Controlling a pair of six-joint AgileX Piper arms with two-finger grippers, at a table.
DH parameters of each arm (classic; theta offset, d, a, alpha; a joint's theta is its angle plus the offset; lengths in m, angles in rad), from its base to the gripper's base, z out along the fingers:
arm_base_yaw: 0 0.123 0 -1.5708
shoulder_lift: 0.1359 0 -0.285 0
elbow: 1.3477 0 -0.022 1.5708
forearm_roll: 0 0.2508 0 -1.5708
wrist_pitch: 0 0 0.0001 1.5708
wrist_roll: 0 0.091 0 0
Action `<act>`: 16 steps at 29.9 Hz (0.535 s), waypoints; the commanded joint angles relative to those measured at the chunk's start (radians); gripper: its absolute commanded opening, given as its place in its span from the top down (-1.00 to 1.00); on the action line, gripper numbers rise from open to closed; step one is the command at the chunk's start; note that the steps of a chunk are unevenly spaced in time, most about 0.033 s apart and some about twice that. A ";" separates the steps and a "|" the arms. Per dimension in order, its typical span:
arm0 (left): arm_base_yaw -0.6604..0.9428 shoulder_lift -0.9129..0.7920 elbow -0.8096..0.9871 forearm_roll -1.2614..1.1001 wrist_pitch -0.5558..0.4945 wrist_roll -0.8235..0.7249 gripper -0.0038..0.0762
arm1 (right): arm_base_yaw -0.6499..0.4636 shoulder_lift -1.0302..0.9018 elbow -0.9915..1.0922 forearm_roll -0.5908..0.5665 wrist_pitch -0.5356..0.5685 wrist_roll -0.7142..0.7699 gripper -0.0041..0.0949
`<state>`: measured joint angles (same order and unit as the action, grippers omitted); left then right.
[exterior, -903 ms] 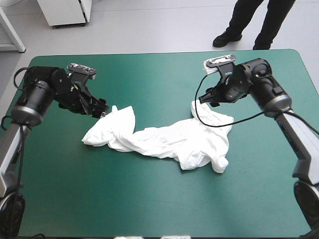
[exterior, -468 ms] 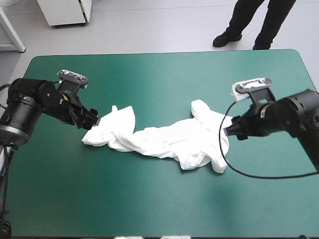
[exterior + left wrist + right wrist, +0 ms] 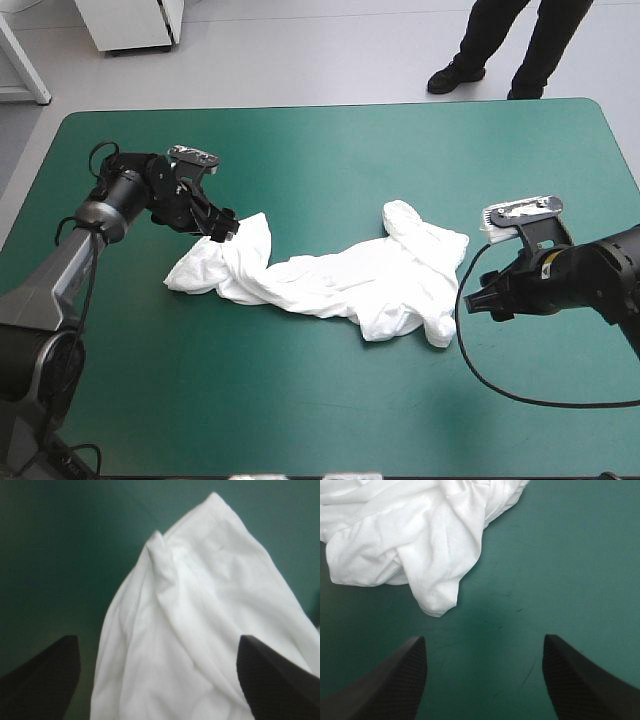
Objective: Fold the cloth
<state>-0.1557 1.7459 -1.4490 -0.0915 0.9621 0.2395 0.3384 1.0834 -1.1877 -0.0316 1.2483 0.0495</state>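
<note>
Across the table [image 3: 330,140], under a teal-green cover [image 3: 560,555]: the white T-shirt [image 3: 330,282], not yet folded. Lies strewn in a crumpled band over the middle, running from a narrow, rumpled end at left to a wider bunch at right, well clear of every edge. At the shirt's far-left end, the left gripper [image 3: 224,228], low at the edge of the fabric. Stands with black fingers [image 3: 45,680] spread wide, a peaked ridge of white fabric between and ahead of them, none of it pinched. Off the shirt's right side, the right gripper [image 3: 484,300], near the fabric but apart from it, over bare cover. Shows fingers parted too, holding nothing, teal-green between them and a drooping fold of the shirt's near-right corner ahead.
</note>
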 commanded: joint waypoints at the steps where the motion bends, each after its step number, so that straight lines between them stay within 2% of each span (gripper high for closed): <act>1: -0.004 0.044 -0.134 -0.022 -0.028 -0.024 -0.51 | -0.006 0.006 -0.024 0.001 -0.024 -0.001 -0.33; 5: -0.004 0.158 -0.256 -0.022 0.006 -0.040 -0.31 | -0.006 0.016 -0.024 0.007 -0.021 -0.001 -0.33; 10: -0.004 0.238 -0.303 -0.022 0.020 -0.056 -0.29 | -0.006 0.017 -0.024 0.010 -0.018 -0.001 -0.33; 16: -0.010 0.252 -0.303 0.015 0.054 -0.058 -0.29 | -0.006 0.017 -0.024 0.006 -0.019 -0.001 -0.30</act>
<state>-0.1587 2.0618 -1.7170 -0.0779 1.0245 0.1936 0.3384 1.1143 -1.1858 -0.0177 1.2483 0.0495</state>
